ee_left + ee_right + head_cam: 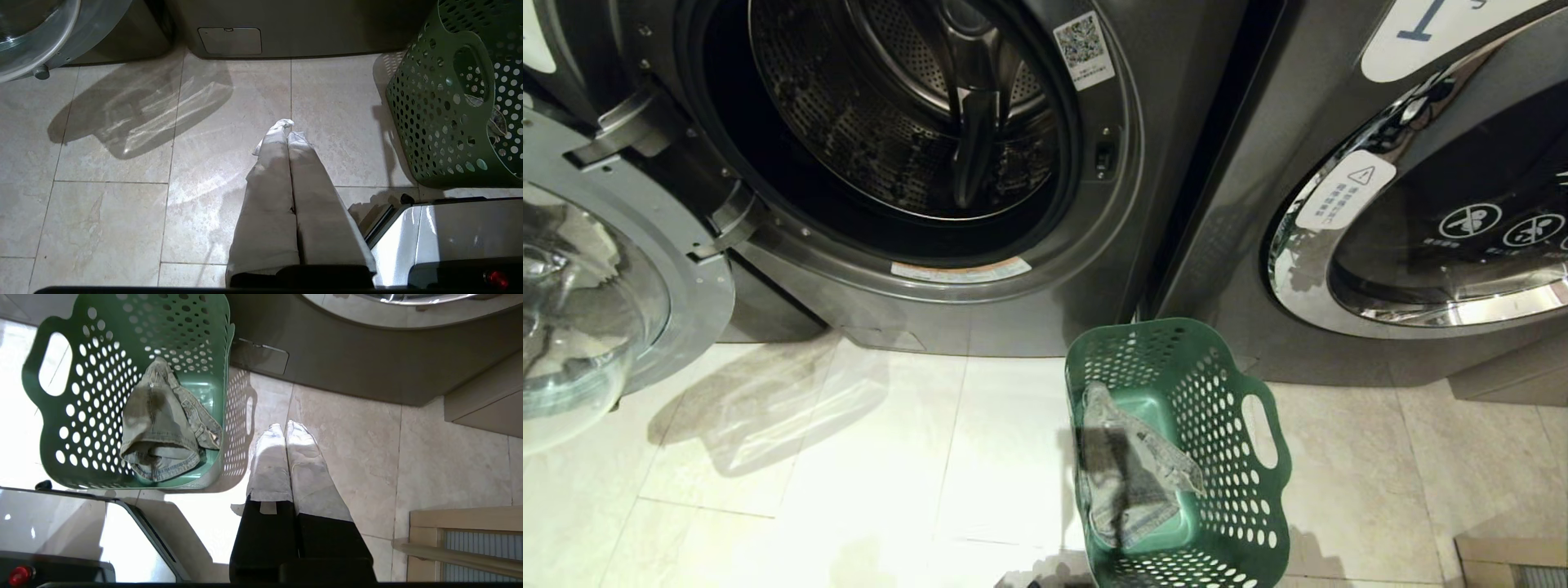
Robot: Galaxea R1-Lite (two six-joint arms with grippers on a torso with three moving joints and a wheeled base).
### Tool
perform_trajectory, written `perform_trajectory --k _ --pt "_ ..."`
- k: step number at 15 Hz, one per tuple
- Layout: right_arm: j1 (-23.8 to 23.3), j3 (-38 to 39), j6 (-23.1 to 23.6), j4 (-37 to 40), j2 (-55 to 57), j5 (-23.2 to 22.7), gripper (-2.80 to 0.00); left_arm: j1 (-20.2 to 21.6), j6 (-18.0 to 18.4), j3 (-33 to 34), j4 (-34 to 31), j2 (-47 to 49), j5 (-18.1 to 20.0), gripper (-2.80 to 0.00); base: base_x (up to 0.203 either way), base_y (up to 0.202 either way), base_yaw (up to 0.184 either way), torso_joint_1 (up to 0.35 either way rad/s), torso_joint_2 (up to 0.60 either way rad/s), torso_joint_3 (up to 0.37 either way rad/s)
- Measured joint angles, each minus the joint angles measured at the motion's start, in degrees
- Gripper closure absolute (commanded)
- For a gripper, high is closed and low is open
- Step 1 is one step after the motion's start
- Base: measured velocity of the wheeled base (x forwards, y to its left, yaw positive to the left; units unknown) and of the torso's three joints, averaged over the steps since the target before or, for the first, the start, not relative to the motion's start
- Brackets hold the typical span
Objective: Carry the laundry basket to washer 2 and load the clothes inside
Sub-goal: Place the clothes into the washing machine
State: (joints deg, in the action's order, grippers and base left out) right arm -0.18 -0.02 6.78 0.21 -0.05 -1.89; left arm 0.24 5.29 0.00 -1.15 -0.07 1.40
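Observation:
The dark green perforated laundry basket (1213,490) stands on the tiled floor between two washers. The grey-green clothes (1131,482) lie crumpled inside it. A dark grey washer (1094,269) is in front of me with its door (645,269) swung open to the left and its steel drum (907,106) empty; its numeral is out of view. Neither arm shows in the head view. My left gripper (289,128) is shut and empty over bare tiles, left of the basket (433,122). My right gripper (284,428) is shut and empty, just beside the basket (94,428) and the clothes (163,428).
On the right stands a washer (1241,204) with its chrome-rimmed door closed and a label (1429,24) reading 1. A wood-framed panel (470,539) is at floor level on the far right. My own base (449,228) sits just on the near side of the basket.

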Motion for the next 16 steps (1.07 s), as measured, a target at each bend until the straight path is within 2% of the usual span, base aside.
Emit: perform_trajectory --k 3,7,9,10,12,13,15,16 --pt "0.0 0.0 0.5 0.0 0.0 -0.1 0.00 0.0 0.0 0.0 0.0 0.0 0.0 0.00 0.000 0.000 0.000 0.002 0.00 -0.172" --pt "0.0 -0.4 0.8 0.5 0.0 0.3 0.00 0.0 0.0 0.0 0.0 0.0 0.1 0.00 0.000 0.000 0.000 0.004 0.00 -0.027" --pt "0.0 -6.1 0.4 3.8 0.6 -0.4 0.00 0.0 0.1 0.0 0.0 0.0 0.1 0.00 0.000 0.000 0.000 0.000 0.00 0.000" --pt "0.0 -12.2 -0.6 8.0 1.7 -1.8 0.00 0.0 0.0 0.0 0.0 0.0 0.3 0.00 0.000 0.000 0.000 0.000 0.00 0.000" --pt "0.2 -26.6 -3.6 18.4 6.2 -7.5 0.00 0.0 -0.1 0.0 0.0 0.0 0.4 0.00 0.000 0.000 0.000 0.000 0.00 0.000" --pt "0.2 -34.9 -5.4 25.3 10.7 -12.5 0.00 0.0 -0.1 0.0 0.0 0.0 0.4 0.00 0.000 0.000 0.000 0.000 0.00 0.000" --pt "0.2 -44.4 -6.5 36.6 20.1 -21.0 0.00 0.0 -0.3 0.0 0.0 0.0 0.3 0.00 0.000 0.000 0.000 0.000 0.00 0.000" --pt "0.2 -46.3 -6.2 40.4 24.5 -24.1 0.00 0.0 -0.5 0.0 0.0 0.0 0.2 0.00 0.000 0.000 0.000 0.000 0.00 0.000"
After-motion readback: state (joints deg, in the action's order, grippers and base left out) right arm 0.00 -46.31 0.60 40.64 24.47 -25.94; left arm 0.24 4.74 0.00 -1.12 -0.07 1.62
